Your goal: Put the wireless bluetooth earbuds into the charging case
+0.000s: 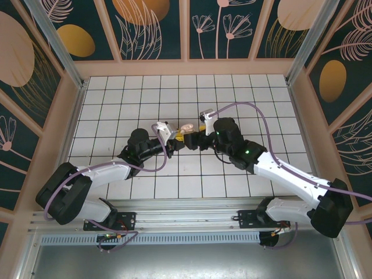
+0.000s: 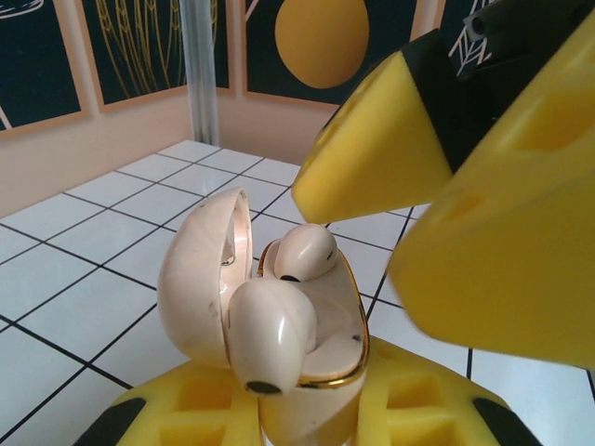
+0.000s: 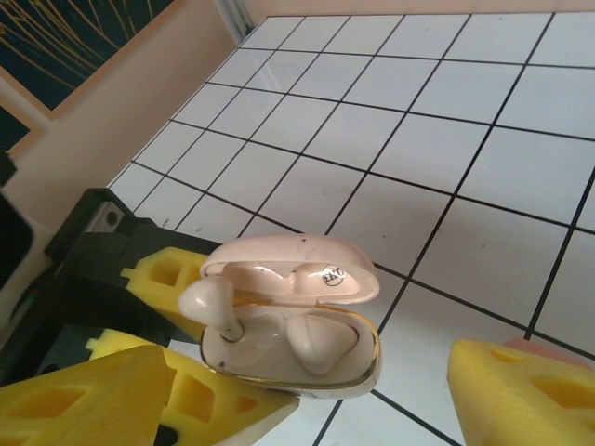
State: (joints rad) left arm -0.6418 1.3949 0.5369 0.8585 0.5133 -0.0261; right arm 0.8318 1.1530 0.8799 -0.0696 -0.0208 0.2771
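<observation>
The pale-pink charging case (image 2: 325,316) stands with its lid (image 2: 200,279) swung open, and my left gripper (image 2: 302,413) is shut on its base between yellow fingers (image 2: 186,409). One of the wireless bluetooth earbuds (image 3: 321,342) lies in its slot. The other earbud (image 3: 206,302) has its stem in the slot and its head sticking up above the gold rim. That raised earbud (image 2: 265,334) is the one nearer the left wrist camera. My right gripper (image 3: 311,383) hangs just over the case, open and holding nothing, its fingers (image 3: 521,390) spread to either side. From above, the case (image 1: 186,128) sits between both grippers.
White tiled floor (image 1: 244,93) stretches all round, bounded by a pale raised border and patterned dark walls (image 1: 157,29). Both arms meet mid-table, the left gripper's black body (image 3: 84,251) close beside the case. Purple cables loop over each arm.
</observation>
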